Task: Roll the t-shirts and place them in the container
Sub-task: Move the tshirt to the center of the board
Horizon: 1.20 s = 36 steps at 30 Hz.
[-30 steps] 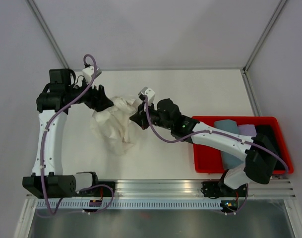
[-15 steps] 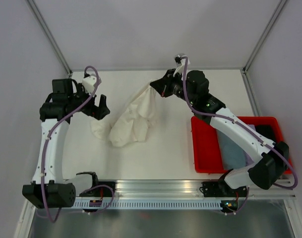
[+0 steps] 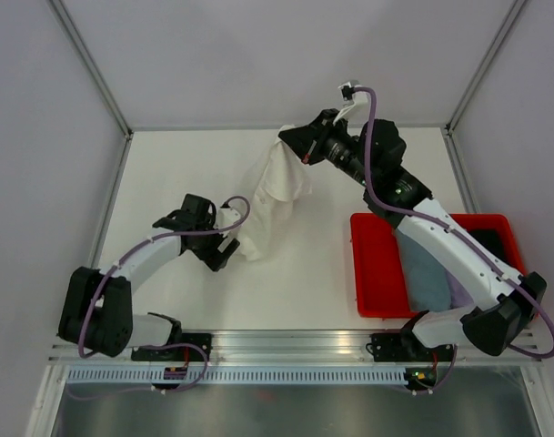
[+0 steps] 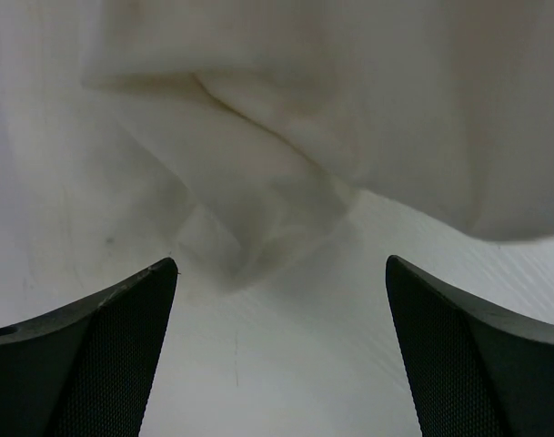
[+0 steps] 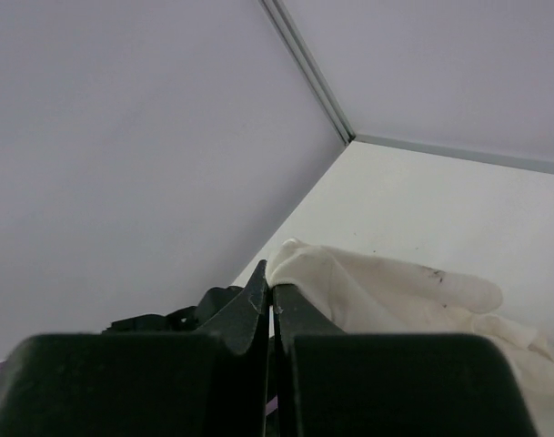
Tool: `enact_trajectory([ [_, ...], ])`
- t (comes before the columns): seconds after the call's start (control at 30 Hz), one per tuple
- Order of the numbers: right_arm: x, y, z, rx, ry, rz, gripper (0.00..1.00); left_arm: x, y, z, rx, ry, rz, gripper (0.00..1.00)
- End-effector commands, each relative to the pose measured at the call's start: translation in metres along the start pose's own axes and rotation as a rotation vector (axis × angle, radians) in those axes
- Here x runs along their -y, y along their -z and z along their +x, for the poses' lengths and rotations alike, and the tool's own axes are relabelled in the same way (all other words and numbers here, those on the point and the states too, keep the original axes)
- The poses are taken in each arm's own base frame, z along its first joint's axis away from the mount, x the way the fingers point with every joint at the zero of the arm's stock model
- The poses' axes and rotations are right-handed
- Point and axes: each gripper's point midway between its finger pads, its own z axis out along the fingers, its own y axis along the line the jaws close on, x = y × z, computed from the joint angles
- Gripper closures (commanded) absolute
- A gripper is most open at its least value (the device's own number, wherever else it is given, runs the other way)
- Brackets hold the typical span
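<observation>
Your right fingers pinch the cream t-shirt high at 12 o'clock of the tabletop. Its hem trails to the middle. Your left fingers, gaping wide at its 8 o'clock corner, may catch one layer only, or the thin pinch may slip.
</observation>
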Motion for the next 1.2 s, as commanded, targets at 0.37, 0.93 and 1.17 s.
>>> enact_trajectory([
  [0.37, -0.023, 0.045, -0.069, 0.172, 0.088, 0.042, 1.0, -0.048, -0.019, -0.068, 0.136, -0.052, -0.211, 0.98],
  [0.93, -0.044, 0.184, -0.119, 0.214, 0.255, 0.187, 1.0, -0.048, 0.315, -0.085, 0.524, 0.026, -0.582, 0.98],
  [1.17, -0.023, 0.172, -0.117, 0.196, 0.25, 0.289, 1.0, -0.051, 0.279, -0.085, 0.468, 0.014, -0.527, 0.98],
])
